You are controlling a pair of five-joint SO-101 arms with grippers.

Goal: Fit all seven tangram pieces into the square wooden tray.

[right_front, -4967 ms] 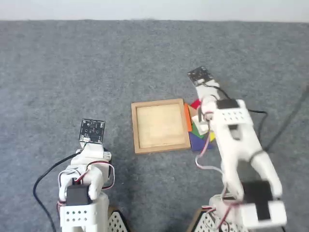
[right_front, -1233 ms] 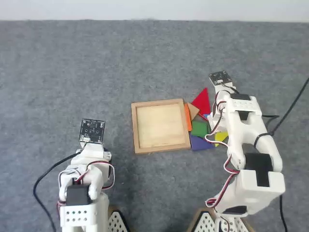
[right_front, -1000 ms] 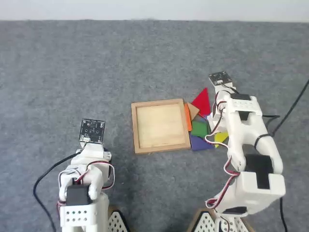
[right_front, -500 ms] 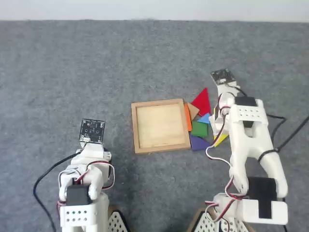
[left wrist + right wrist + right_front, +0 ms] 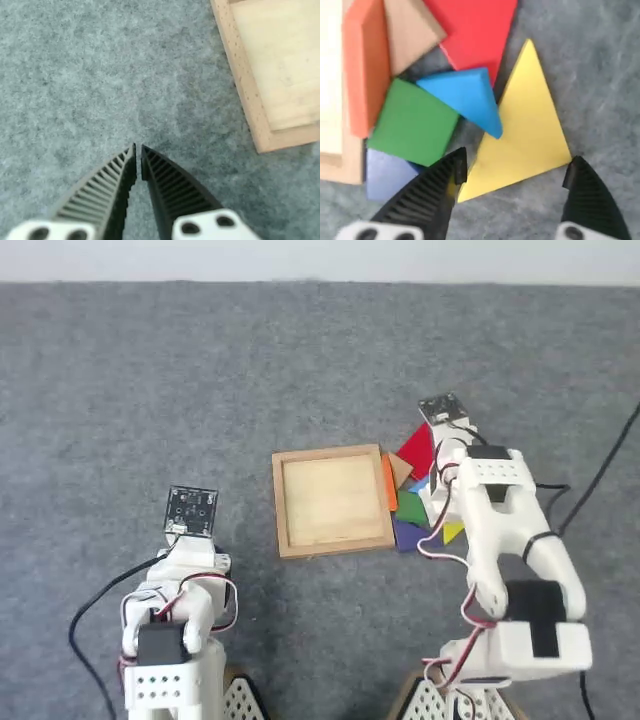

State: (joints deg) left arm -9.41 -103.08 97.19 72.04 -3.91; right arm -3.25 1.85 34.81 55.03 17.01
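The square wooden tray (image 5: pixel 279 502) lies mid-table with nothing inside it. Seven pieces cluster against its right side: an orange strip (image 5: pixel 362 65), tan triangle (image 5: pixel 410 40), red triangle (image 5: pixel 475 30), light blue triangle (image 5: pixel 465 95), green square (image 5: pixel 412 122), purple piece (image 5: pixel 385 172) and yellow triangle (image 5: pixel 520 135). My right gripper (image 5: pixel 517 170) is open just above the yellow triangle's near edge, one finger on either side of it. My left gripper (image 5: pixel 137 148) is shut on nothing over bare carpet, near the tray's corner (image 5: pixel 265 142).
Grey carpet covers the whole table. The right arm (image 5: pixel 490 490) hangs over the right part of the piece cluster (image 5: pixel 412 505). The left arm (image 5: pixel 185 570) stays at the front left, well away from the tray. Cables trail at the right edge.
The right arm has swung back left over the pieces after pulling away to the right. The pieces, once under the arm, now lie spread beside the tray. The left arm is unmoved.
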